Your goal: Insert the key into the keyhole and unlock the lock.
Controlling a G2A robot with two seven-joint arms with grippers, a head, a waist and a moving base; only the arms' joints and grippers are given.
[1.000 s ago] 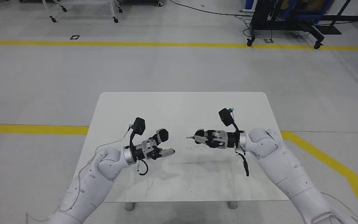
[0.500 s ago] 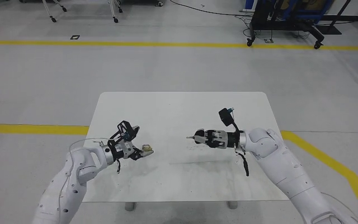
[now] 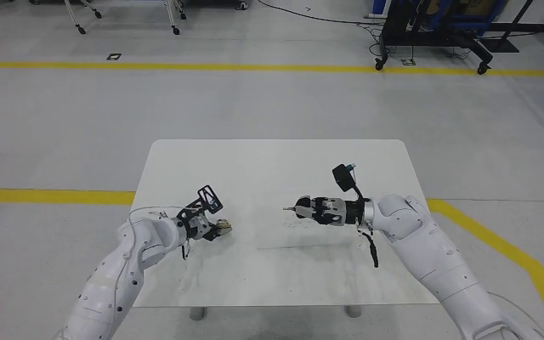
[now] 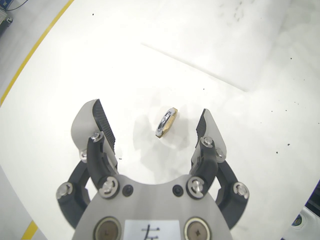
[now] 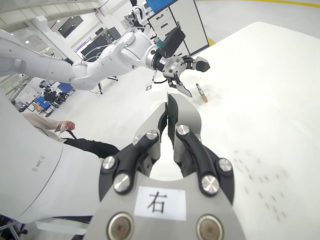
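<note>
A small brass padlock (image 4: 166,123) with a silver shackle lies on the white table (image 3: 272,161), left of the middle. My left gripper (image 4: 150,108) is low over it and open, one finger on each side and neither touching it. From above, the left gripper (image 3: 212,227) has its fingers around the padlock (image 3: 223,227). My right gripper (image 3: 297,208) hangs over the table's middle right, shut on the key, whose thin metal tip (image 3: 287,207) points toward the padlock. From the right wrist, the shut right gripper (image 5: 170,98) faces the padlock (image 5: 203,94) and the left gripper (image 5: 193,78).
A stretch of bare table separates the two grippers. Small dark specks (image 4: 287,144) dot the tabletop near the left arm. The table's front edge (image 3: 272,304) is close to both forearms. A grey drawer cabinet (image 5: 175,23) stands on the floor beyond the table's left side.
My left gripper has drawn back to the left and come down around the padlock, then turned its wrist. The right arm with the key has stayed still.
</note>
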